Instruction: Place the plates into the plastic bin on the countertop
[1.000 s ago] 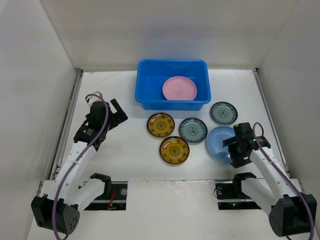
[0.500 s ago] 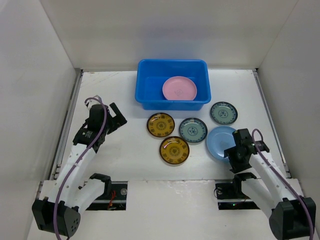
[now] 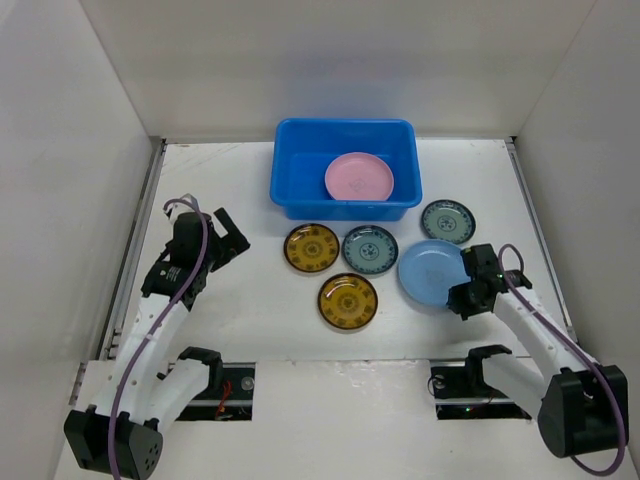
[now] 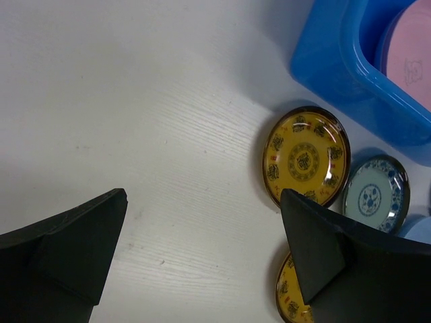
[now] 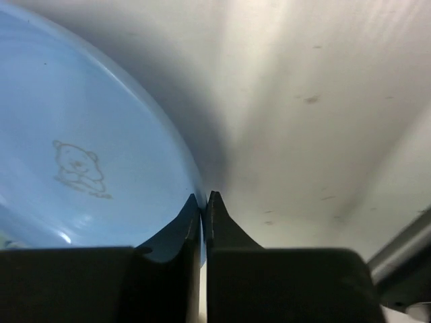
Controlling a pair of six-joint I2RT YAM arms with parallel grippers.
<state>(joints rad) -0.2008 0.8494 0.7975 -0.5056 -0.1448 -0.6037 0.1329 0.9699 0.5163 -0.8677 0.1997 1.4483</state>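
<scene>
The blue plastic bin [image 3: 290, 185] stands at the back of the white countertop [image 3: 250, 320] with a pink plate [image 3: 358, 177] inside. In front lie two amber plates [image 3: 311, 248] [image 3: 348, 301], two teal plates [image 3: 371, 248] [image 3: 447, 221] and a light blue plate [image 3: 428, 270]. My right gripper [image 3: 463, 294] is shut on the near right rim of the light blue plate [image 5: 81, 134], its fingertips [image 5: 204, 196] pinching the edge. My left gripper [image 3: 228, 243] hangs open over bare countertop left of the amber plates, nothing between its fingers [image 4: 81, 235].
White walls close in the countertop on the left, back and right. In the left wrist view, one amber plate [image 4: 306, 156] and a teal plate [image 4: 374, 195] lie just beyond the right finger, with the bin's corner [image 4: 330, 60] above them.
My right gripper went from open to shut on the light blue plate's rim. That plate slid left, and the middle teal plate and upper amber plate shifted left too. The left arm drew back slightly.
</scene>
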